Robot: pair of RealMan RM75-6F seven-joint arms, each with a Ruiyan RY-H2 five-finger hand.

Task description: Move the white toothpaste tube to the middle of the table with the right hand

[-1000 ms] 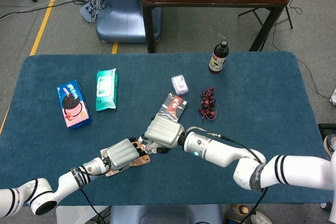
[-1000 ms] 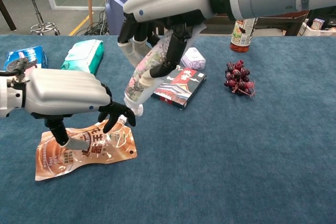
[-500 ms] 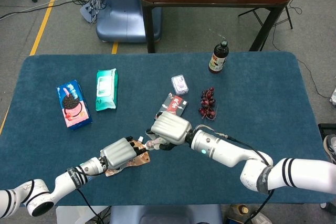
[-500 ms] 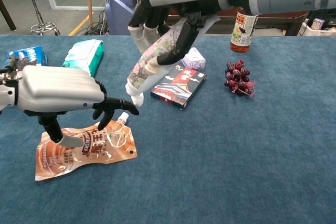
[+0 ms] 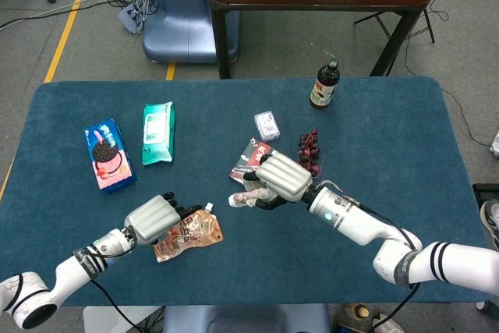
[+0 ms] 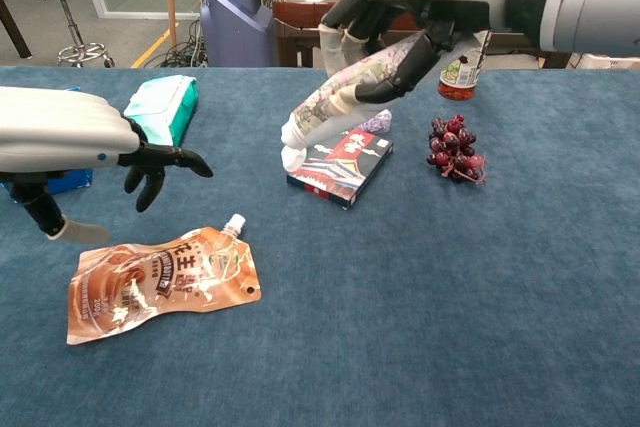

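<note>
My right hand [image 6: 420, 7] [image 5: 282, 178] holds the white toothpaste tube [image 6: 345, 102] in the air, cap end down and tilted to the left. In the head view only the tube's cap end [image 5: 238, 199] shows below the hand. The tube hangs just in front of the black and red box [image 6: 340, 165] [image 5: 251, 158] near the table's middle. My left hand [image 6: 70, 132] [image 5: 152, 220] hovers open, fingers spread, above and left of the brown spouted pouch [image 6: 160, 277] [image 5: 187, 234].
On the blue table [image 5: 390, 138]: a bunch of dark grapes [image 5: 309, 151], a small lilac packet [image 5: 267, 124], a dark bottle [image 5: 324, 85] at the back, a green wipes pack [image 5: 157, 132] and a blue biscuit pack [image 5: 107, 155] on the left.
My right hand has carried the tube to the right, away from the pouch. My left hand has drawn back to the left, off the pouch.
</note>
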